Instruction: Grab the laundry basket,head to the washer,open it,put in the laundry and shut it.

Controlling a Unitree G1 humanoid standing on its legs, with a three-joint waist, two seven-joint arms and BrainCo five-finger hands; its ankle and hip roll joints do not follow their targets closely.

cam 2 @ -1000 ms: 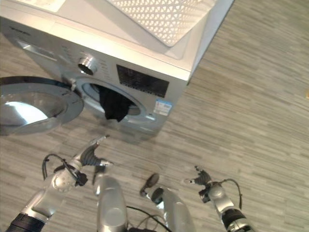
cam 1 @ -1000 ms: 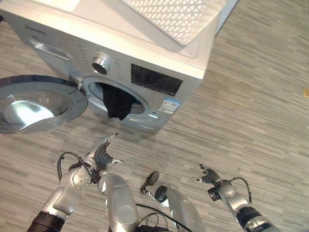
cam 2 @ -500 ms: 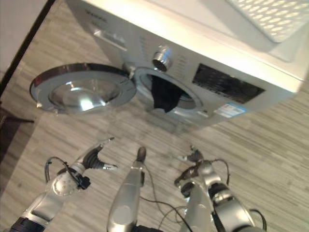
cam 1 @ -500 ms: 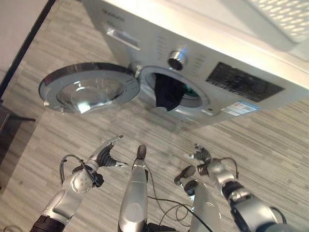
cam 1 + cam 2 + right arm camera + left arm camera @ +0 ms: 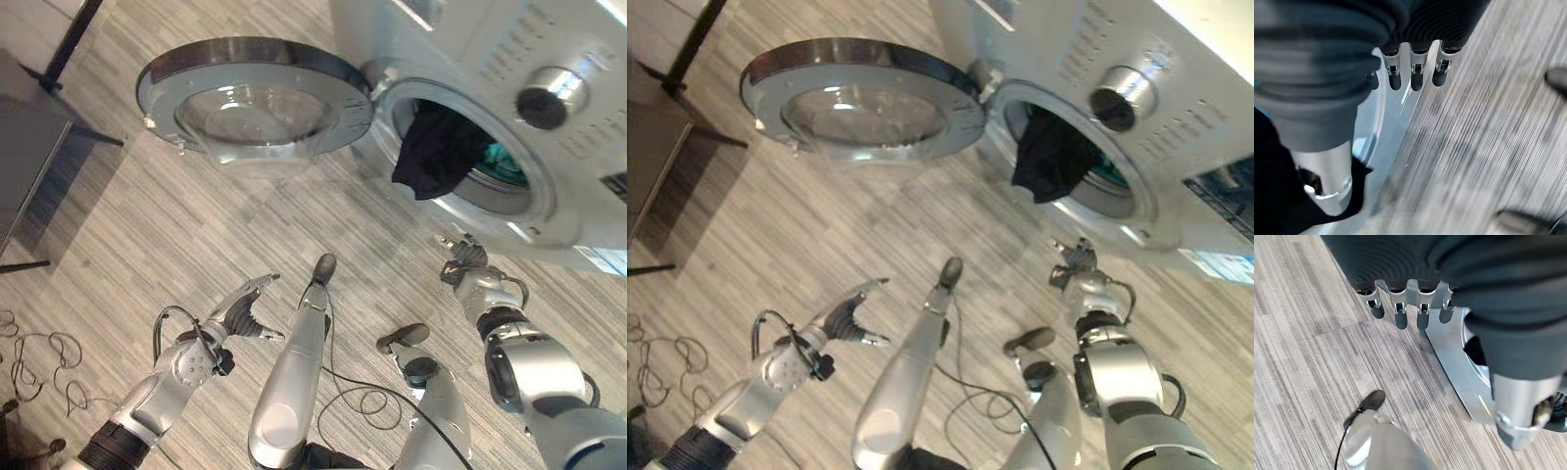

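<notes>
The silver washer (image 5: 588, 147) stands at the upper right with its round door (image 5: 255, 98) swung wide open to the left. A dark garment (image 5: 441, 147) hangs out over the rim of the drum opening, and something teal (image 5: 505, 162) lies deeper inside. My right hand (image 5: 460, 259) hovers just below the opening, close to the washer's front, with relaxed fingers (image 5: 1415, 73) and nothing in it. The dark cloth (image 5: 1268, 161) lies beside it in the right wrist view. My left hand (image 5: 245, 308) hangs low over the floor, its fingers (image 5: 1400, 313) straight and empty.
A control knob (image 5: 554, 93) sits above the drum opening. A dark piece of furniture with a thin leg (image 5: 39, 127) stands at the far left. Thin cords (image 5: 34, 362) lie on the wood-pattern floor (image 5: 147, 235) at the lower left.
The camera has swung left and come closer, so the washer now sits at the upper right. My right hand has come nearer the drum opening. The left hand has kept its pose.
</notes>
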